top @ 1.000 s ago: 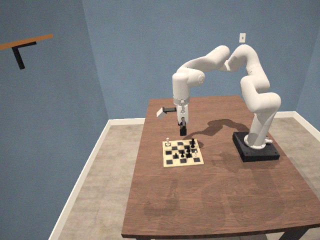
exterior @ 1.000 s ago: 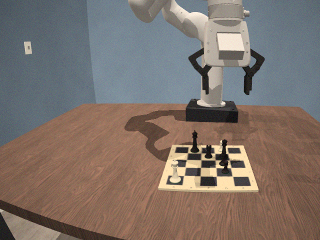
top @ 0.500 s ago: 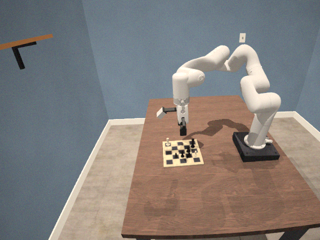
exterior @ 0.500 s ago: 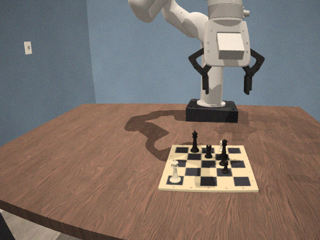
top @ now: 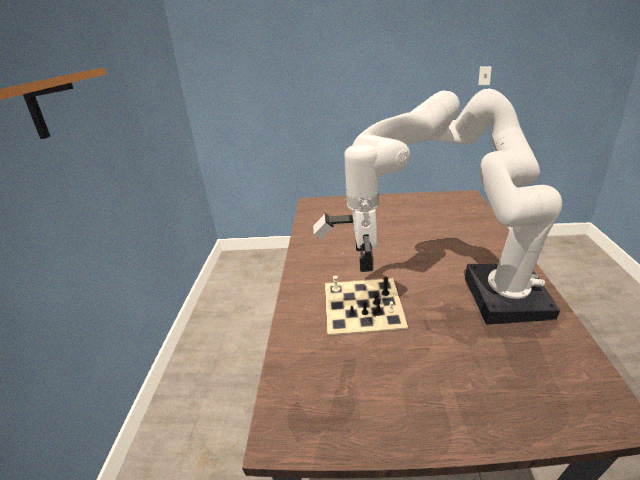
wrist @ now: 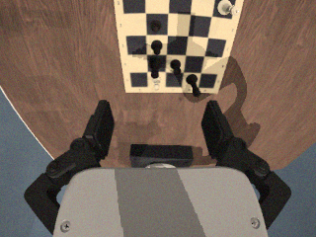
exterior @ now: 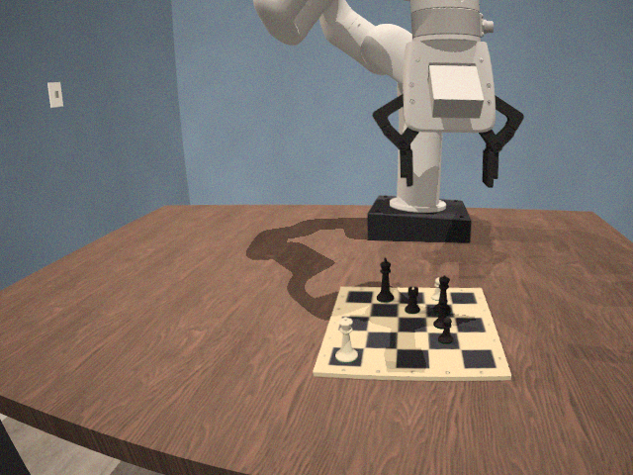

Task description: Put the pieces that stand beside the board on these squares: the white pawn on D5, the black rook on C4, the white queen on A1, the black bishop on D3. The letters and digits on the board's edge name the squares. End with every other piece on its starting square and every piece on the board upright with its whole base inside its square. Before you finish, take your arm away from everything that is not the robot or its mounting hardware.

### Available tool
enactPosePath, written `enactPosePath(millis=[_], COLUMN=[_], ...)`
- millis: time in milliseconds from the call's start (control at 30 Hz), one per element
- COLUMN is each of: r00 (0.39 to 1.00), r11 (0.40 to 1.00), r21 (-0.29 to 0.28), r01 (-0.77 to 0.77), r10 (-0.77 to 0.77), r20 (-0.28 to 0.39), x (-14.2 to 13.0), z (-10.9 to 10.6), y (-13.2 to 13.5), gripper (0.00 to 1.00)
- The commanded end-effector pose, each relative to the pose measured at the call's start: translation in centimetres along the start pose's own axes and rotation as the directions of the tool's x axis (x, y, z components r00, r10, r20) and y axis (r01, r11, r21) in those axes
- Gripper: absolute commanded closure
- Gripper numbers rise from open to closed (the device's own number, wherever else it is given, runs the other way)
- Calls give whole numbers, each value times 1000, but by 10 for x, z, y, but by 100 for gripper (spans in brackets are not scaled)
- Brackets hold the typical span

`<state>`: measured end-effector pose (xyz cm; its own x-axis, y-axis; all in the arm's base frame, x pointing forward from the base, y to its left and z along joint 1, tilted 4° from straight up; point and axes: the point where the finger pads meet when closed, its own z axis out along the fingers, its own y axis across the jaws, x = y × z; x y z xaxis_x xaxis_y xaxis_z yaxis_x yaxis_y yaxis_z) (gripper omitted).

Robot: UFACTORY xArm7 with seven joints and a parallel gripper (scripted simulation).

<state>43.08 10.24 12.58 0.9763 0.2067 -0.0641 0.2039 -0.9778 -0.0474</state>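
Observation:
The small chessboard [exterior: 411, 332] lies on the brown table. It also shows in the wrist view [wrist: 177, 36] and in the top view [top: 366, 305]. The white queen [exterior: 346, 346] stands upright on a near-left corner square. The black rook [exterior: 411, 300], a tall black piece [exterior: 385, 281], the black bishop [exterior: 443, 297], a black pawn [exterior: 445, 330] and the white pawn [exterior: 437, 288] stand upright close together on the board. I see no piece on the table beside the board. My gripper [exterior: 448, 176] is open and empty. It hangs high above the board.
The arm's black base [exterior: 418, 221] stands on the table behind the board. The table's left edge [top: 273, 310] is a short way from the board. A wall shelf [top: 46, 85] is far off to the left.

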Motion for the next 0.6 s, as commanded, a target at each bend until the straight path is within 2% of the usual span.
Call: enactPosePath(millis=[0, 567], r00=[1000, 1000], r11=[1000, 1000], r21=[0, 0], r01=[0, 0], r10=[0, 0], r20=[-4, -4], x=[1, 1], z=[-2, -2], y=[0, 0], gripper=[0, 0])
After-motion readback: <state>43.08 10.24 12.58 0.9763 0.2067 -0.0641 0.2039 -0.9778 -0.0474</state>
